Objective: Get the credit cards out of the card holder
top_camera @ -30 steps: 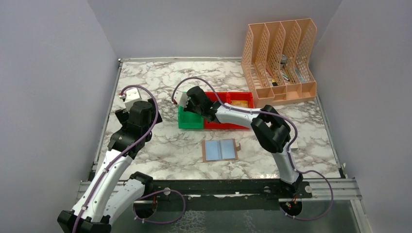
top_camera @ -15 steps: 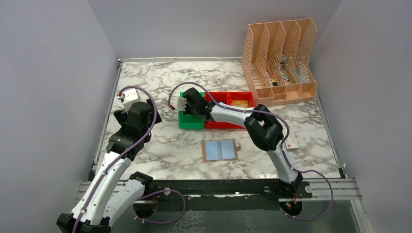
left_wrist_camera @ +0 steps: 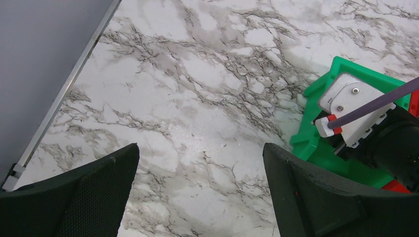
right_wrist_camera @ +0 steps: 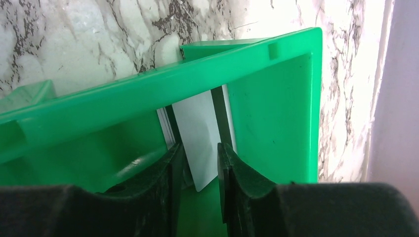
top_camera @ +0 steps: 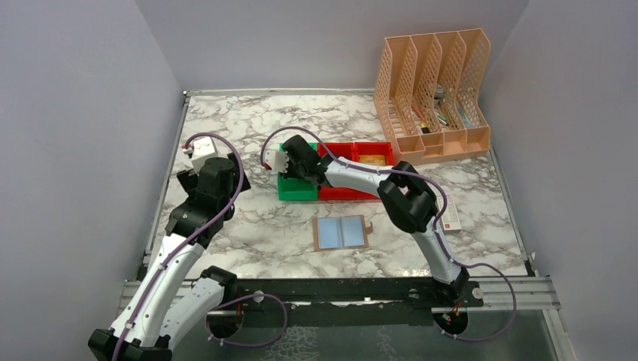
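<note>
**Right arm nose-down in the green bin, holder lying open**

Nearest me, in the overhead view, the card holder (top_camera: pixel 342 233) lay opened flat on the marble table (top_camera: pixel 248 226), blue lining up, just ahead of the arm bases. Neither wrist camera caught it at all! It was too small from up there to tell whether any card sat in its pockets. Off to its right, a white box (top_camera: pixel 451 219) with a red mark sat beside the right arm.

Further in, the left gripper (left_wrist_camera: pixel 200 150) hung over bare marble near the table's left edge. Its own camera showed its fingers (left_wrist_camera: pixel 94 192) spread wide, nothing between them. That same view caught the right arm's white wrist block (left_wrist_camera: pixel 352 98) over the green bin (left_wrist_camera: pixel 321 155).

And the right gripper (right_wrist_camera: pixel 200 148) was down inside that bin! From above the arm hid the contents, but the wrist view showed a pale credit card (right_wrist_camera: pixel 197 121) leaning inside, edges of more behind it. The fingers sat close together with a slim gap, the card's lower end showing in it. Whether they pinched it, I couldn't tell.

Red bins (top_camera: pixel 346 194) touched the green one on its right, a tan item (top_camera: pixel 369 159) in the far one. Farthest off, at the right, stood a peach file rack (top_camera: pixel 432 90).
</note>
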`<state>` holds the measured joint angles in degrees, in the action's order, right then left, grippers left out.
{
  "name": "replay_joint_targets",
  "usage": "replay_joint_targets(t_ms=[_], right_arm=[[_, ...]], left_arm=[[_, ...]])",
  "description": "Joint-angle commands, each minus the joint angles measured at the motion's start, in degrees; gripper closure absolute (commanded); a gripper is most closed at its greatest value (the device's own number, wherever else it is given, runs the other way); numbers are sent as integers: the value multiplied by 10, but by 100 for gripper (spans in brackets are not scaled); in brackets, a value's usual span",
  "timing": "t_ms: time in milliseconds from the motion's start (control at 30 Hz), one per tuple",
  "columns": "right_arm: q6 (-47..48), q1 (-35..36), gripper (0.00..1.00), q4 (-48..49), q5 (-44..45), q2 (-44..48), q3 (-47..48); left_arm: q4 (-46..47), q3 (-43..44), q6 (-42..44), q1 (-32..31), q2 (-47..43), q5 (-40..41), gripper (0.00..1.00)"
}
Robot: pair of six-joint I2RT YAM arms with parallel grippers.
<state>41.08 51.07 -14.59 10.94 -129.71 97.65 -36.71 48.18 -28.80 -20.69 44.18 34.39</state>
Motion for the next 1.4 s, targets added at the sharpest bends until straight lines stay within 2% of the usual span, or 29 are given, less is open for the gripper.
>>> replay_joint_targets(t_ms=[0,167,333,433,567,667,767,800,867,900,1367], right_arm=[[-38,3,68,8,-32,24,17],[-60,3,66,39,-48,55,-7],[-108,3,67,42,-14,70,-15],[-238,3,68,52,-14,139,-59],[-503,3,68,61,63,275,-205],[-621,3,68,45,2,356,-307],[-700,8,64,16,-59,398,-387],[-717,17,61,10,-53,408,-411],[-748,37,44,0,-27,421,-447],[-757,45,39,-5,-19,422,-456],[-796,112,32,-76,62,320,-394]], left_arm=[[-3,-4,-2,3,-2,13,1],[-2,-5,-2,3,-2,11,1],[-2,-3,0,4,8,5,1],[-3,-2,1,4,9,5,1],[-3,-4,-1,4,-2,12,1],[-3,-6,-3,4,-12,15,1],[-3,-5,-3,5,-12,13,1],[-2,-5,-3,5,-11,13,1],[-2,-5,-3,5,-10,12,1],[-2,-5,-3,5,-9,11,1],[-2,-4,1,8,5,3,1]])
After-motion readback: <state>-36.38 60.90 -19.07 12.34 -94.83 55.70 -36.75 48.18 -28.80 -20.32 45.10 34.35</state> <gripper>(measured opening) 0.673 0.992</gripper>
